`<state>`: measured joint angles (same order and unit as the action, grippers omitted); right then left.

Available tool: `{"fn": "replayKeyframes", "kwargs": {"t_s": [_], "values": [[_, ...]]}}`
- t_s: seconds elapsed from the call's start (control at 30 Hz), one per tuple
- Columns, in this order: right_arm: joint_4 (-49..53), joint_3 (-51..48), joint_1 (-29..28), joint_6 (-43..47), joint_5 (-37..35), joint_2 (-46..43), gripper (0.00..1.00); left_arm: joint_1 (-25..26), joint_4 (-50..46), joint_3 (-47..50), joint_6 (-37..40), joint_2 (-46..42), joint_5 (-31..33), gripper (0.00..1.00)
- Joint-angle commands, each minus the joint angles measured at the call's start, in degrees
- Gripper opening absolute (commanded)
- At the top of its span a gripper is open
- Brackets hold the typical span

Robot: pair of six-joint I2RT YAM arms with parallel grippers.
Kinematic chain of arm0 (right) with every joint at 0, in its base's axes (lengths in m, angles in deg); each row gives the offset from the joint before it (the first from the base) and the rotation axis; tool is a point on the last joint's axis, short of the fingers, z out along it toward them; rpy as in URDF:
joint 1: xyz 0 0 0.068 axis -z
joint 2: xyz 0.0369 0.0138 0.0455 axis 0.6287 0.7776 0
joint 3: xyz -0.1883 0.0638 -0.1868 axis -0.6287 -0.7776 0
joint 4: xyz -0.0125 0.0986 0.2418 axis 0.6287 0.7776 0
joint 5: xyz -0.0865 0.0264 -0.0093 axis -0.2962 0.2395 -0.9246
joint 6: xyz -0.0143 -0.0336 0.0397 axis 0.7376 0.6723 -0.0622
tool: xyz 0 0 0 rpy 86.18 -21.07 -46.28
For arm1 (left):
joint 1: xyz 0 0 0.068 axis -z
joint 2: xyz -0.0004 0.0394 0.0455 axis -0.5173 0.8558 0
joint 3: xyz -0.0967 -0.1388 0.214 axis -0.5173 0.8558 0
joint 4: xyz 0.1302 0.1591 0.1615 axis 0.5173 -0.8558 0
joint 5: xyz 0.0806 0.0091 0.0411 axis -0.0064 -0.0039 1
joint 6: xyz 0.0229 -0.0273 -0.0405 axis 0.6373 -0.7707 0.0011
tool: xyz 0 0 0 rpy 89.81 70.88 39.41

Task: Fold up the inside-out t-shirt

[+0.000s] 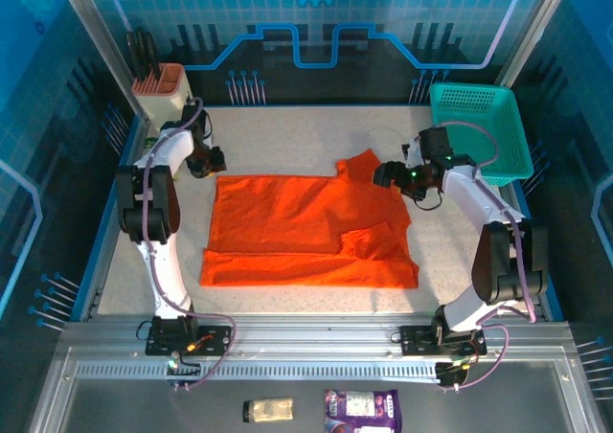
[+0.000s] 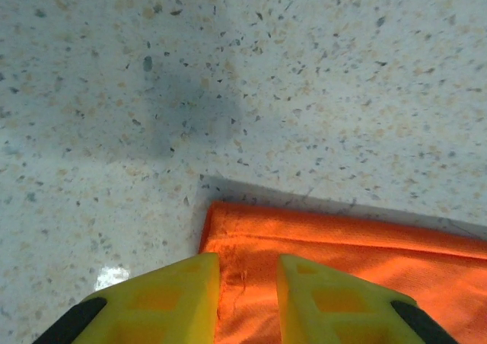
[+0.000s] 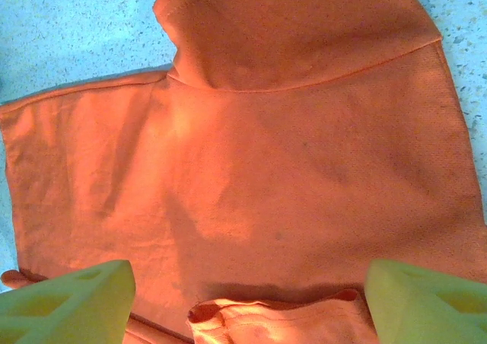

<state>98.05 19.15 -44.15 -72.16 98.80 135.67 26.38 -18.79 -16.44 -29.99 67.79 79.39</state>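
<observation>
Speckled table [image 1: 287,136], blue walls [image 1: 402,11], teal basket [image 1: 484,131] upper right. Orange t-shirt [image 1: 306,227] is spread centrally. Left gripper [image 2: 247,266] is narrowly parted, right gripper [image 3: 247,277] wide.

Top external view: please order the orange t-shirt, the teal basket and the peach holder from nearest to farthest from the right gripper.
1. Orange t-shirt: its sleeve lies just beside the right gripper, toward the middle.
2. Teal basket: in the far right corner, a little beyond the gripper.
3. Peach holder: in the far left corner, on the opposite side.

White arms [image 1: 165,265] — black joints [image 1: 144,203] (purple cables [image 1: 474,126])
</observation>
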Motion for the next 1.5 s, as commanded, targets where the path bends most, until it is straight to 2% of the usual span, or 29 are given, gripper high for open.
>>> {"fn": "replayKeyframes", "kwargs": {"t_s": [0.0,0.47,0.77,0.87,1.07,1.3,1.47], "values": [[0.76,1.09,0.55,0.01,0.33,0.86,0.81,-0.32,-4.58,-3.27,2.86,3.41,-0.78,0.27],[-0.32,-0.18,0.54,-0.52,1.14,0.99,0.81,-0.28,-3.04,-4.15,3.55,6.98,2.18,0.27],[-0.76,4.58,0.63,2.81,-2.51,6.57,0.8,-0.01,-2.95,-3.98,3.69,8.28,-1.81,0.21],[-0.35,8.19,0.55,5.65,-4.09,10.22,0.78,0.34,-3.36,-4.04,4.14,8.62,-2.17,0.13],[0.63,16.52,0.55,11.97,-9.09,18.75,0.66,0.73,-3.33,-3.76,4.66,8.06,-1.76,0.0],[3.31,29.84,-0.14,17.36,-11.69,30.66,0.43,0.84,-2.35,-2.22,4.67,6.6,-1.04,0.0],[4.68,39.72,-0.66,18.23,-10.38,38.07,0.35,0.91,-2.09,-1.46,4.88,6.02,-0.93,0.0]]}}
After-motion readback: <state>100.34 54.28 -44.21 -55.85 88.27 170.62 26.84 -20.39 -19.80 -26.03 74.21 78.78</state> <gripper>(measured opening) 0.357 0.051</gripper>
